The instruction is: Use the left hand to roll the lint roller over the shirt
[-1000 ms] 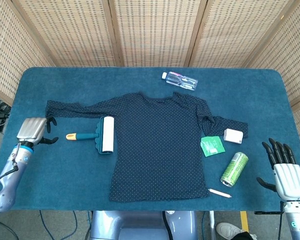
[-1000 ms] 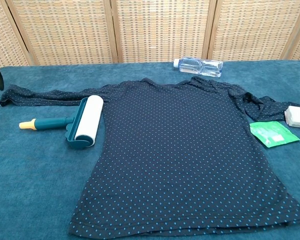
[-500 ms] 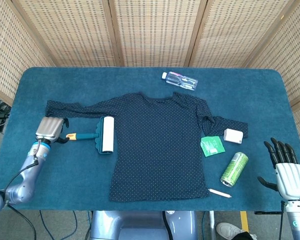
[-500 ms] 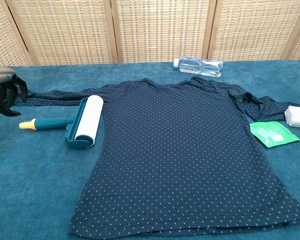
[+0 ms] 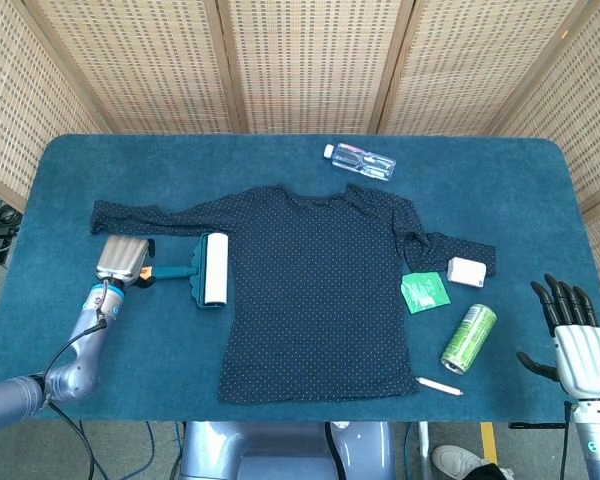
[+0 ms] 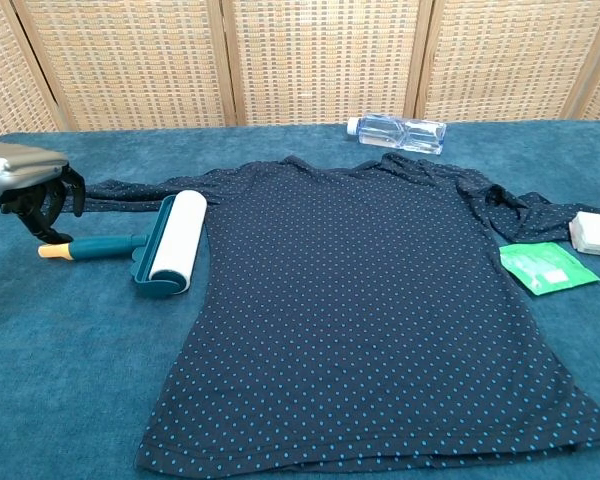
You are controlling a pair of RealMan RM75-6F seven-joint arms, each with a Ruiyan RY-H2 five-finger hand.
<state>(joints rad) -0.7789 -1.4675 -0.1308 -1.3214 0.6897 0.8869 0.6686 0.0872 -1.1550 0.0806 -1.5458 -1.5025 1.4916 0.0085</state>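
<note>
Two hands are in sight from where I stand, and only the silver-backed left hand (image 5: 122, 259) is near the work: it hangs right over the yellow-tipped end of the teal-handled lint roller with a white drum (image 5: 202, 269), its dark fingers (image 6: 42, 205) curled downward around the handle's tip, though I cannot tell whether they actually grip it or only hover above it. That roller lies flat on the blue felt-covered table (image 5: 70, 180), its handle pointing toward the left hand and its drum just at the edge of the dark navy long-sleeved shirt with small blue dots (image 5: 315, 290), beside the left sleeve. From above, the right hand (image 5: 576, 340) shows at the table's near right corner, fingers spread and holding nothing, along with a green drinks can (image 5: 468, 338) and a pencil-like stick (image 5: 439, 385) near the shirt's hem; the lower chest camera shows neither that hand nor the can. The chest camera gives the closer look at the roller (image 6: 150, 246): a clean white cylinder seated in a teal scalloped cradle, with a slim teal shaft ending in a yellow cap.
</note>
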